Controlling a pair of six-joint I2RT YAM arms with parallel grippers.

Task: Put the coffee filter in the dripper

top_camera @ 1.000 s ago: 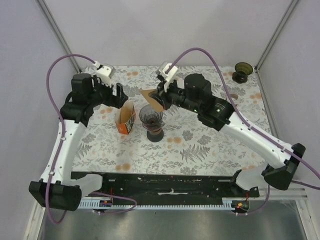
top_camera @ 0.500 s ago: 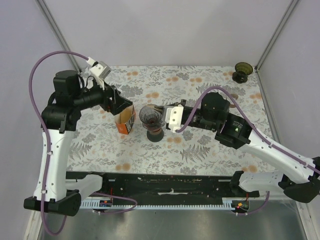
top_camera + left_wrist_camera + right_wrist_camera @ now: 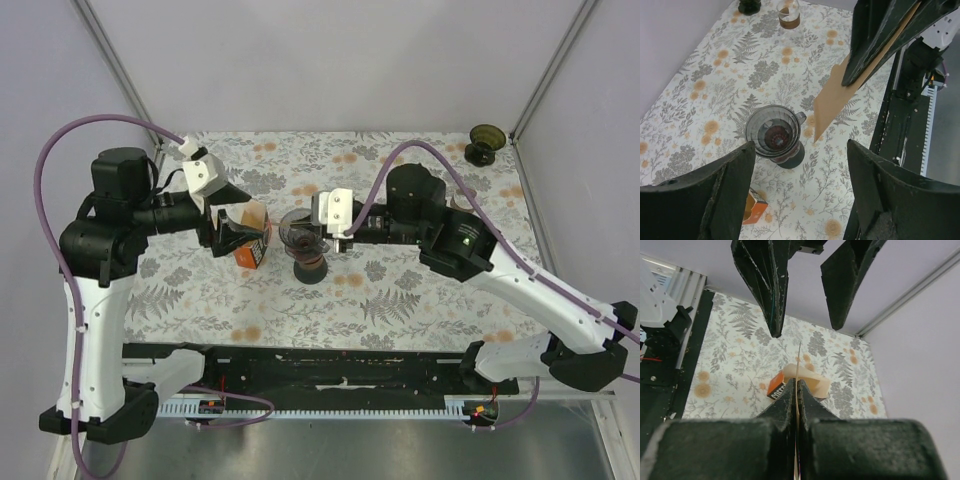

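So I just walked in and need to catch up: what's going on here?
The right gripper has its fingers pinched shut on a brown paper coffee filter, holding it in the air just beside the dripper, not yet in it. The left gripper is open and empty, by the orange box.

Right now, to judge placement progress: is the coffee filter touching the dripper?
Apart. Left wrist view shows a clear gap between the coffee filter and the dripper.
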